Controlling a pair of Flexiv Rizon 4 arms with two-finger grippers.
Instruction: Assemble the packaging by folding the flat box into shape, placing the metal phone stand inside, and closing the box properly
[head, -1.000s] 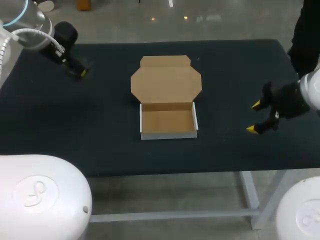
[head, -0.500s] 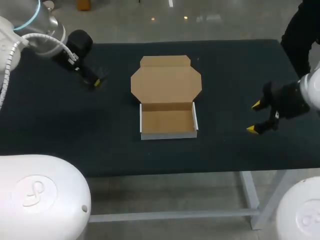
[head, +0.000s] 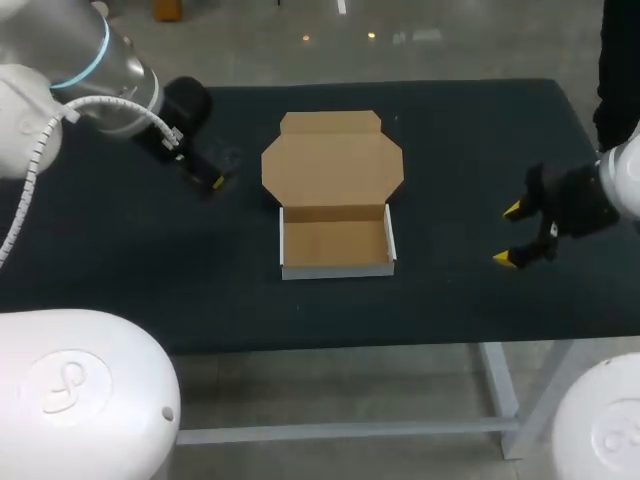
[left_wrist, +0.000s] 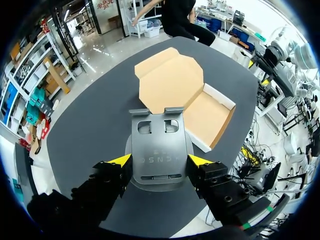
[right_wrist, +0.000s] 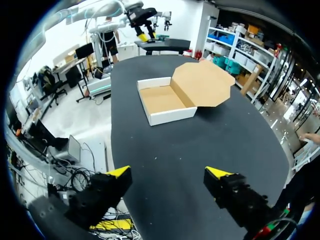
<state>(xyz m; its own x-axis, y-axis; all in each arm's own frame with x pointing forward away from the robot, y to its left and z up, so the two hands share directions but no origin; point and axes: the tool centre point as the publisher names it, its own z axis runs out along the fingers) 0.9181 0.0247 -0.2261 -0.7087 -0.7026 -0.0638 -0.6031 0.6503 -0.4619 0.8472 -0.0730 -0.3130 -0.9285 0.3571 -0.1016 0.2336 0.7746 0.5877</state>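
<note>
The box (head: 335, 240) is sitting open at the middle of the table (head: 100, 260). Its white-walled tray (head: 335, 243) is lying on the near side, and its brown lid (head: 332, 165) is lying flat on the far side, joined to the tray's far wall. No print is showing on the card.

The stand (left_wrist: 159, 150), grey metal, is hanging left of the lid and apart from it. The left gripper (left_wrist: 159, 161) is grasping it, both yellow tips pressing the sides of its base. The plate with two slots is pointing toward the lid. A short row of letters is showing pressed into the plate.

The right gripper (head: 510, 235) is hovering over the table well to the right of the box, its fingers released and spread wide with nothing between them.

Since a second ago the left gripper has been carrying the stand from the far left corner rightward and nearer, toward the lid. The box and the right gripper are staying where they were.
</note>
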